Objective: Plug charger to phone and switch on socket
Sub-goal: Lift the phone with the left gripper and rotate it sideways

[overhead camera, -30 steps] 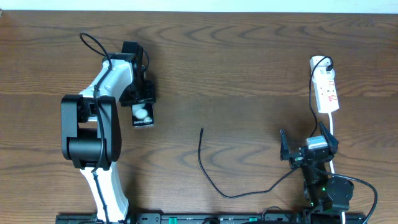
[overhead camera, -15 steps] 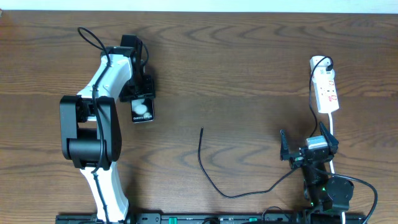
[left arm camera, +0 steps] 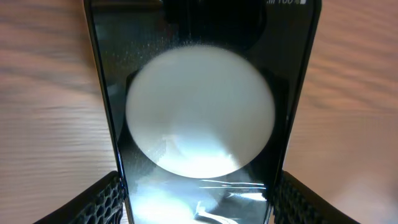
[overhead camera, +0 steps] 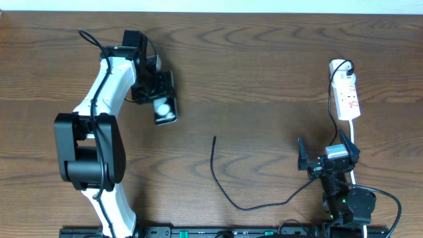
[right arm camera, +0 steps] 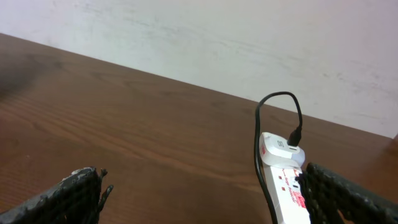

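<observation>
The phone (overhead camera: 165, 110) is clamped by its edges in the left gripper (overhead camera: 158, 100), lifted above the table (overhead camera: 264, 66) at the left; the charger (overhead camera: 212, 162) is laid loose mid-table; the right gripper (overhead camera: 325, 152) is spread wide, empty; the socket (overhead camera: 346, 96) is seen just beyond.

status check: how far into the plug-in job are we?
Nothing finished yet. In hand: the left gripper clamps the phone. Left to do: the charger lies loose on the table, its plug tip free and well apart from the phone. The right gripper is open and empty near the socket, not touching it. Plugging in and switching on both remain.
</observation>
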`<state>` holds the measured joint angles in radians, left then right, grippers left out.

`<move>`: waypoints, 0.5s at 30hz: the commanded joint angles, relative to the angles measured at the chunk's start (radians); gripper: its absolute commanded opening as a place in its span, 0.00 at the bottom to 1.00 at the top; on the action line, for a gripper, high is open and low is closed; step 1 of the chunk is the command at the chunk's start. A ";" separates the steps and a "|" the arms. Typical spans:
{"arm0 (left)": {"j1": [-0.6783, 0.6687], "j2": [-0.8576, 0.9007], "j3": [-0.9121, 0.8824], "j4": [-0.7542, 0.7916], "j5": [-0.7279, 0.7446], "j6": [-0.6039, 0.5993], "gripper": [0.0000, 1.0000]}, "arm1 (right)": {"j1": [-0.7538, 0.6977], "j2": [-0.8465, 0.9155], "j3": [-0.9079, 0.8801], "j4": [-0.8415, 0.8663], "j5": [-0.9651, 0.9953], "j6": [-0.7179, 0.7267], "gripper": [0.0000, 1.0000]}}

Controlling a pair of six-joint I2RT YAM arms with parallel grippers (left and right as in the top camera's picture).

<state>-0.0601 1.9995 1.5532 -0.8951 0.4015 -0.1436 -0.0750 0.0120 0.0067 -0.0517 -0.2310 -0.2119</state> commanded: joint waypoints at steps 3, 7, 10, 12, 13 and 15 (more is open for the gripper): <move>0.002 -0.030 0.031 0.039 0.413 -0.129 0.08 | 0.005 -0.005 -0.001 -0.005 0.004 -0.003 0.99; 0.003 -0.030 0.031 0.090 0.617 -0.226 0.08 | 0.005 -0.005 -0.001 -0.005 0.004 -0.003 0.99; 0.003 -0.030 0.031 0.143 0.748 -0.337 0.07 | 0.005 -0.005 -0.001 -0.005 0.004 -0.003 0.99; 0.003 -0.030 0.031 0.175 0.805 -0.412 0.07 | 0.005 -0.005 -0.001 -0.005 0.004 -0.003 0.99; 0.003 -0.030 0.031 0.193 0.833 -0.453 0.08 | 0.005 -0.005 -0.001 -0.005 0.004 -0.003 0.99; 0.003 -0.030 0.031 0.221 0.882 -0.573 0.08 | 0.005 -0.005 -0.001 -0.005 0.004 -0.003 0.99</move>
<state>-0.0601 1.9949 1.5566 -0.6994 1.0916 -0.5087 -0.0750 0.0120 0.0067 -0.0517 -0.2306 -0.2119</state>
